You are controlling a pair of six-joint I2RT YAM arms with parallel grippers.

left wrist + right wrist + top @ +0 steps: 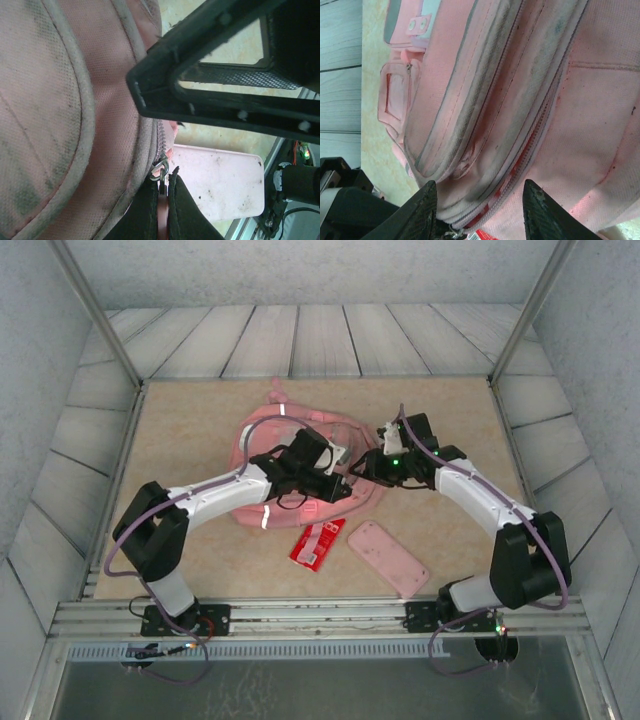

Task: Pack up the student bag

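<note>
1. Student bag (275,440) lies flat at centre of counter (200,440).
2. Left end effector (164,186) clamped on zipper pull (160,167), likely to open the zip.
3. Right end effector (480,212) parted over the bag, holding nothing; probably positioned to brace the fabric.

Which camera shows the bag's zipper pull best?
Left wrist: the zipper pull sits close up, pinched by the left gripper. Top external: too small to tell. Right wrist: zip track, pull unclear.
</note>
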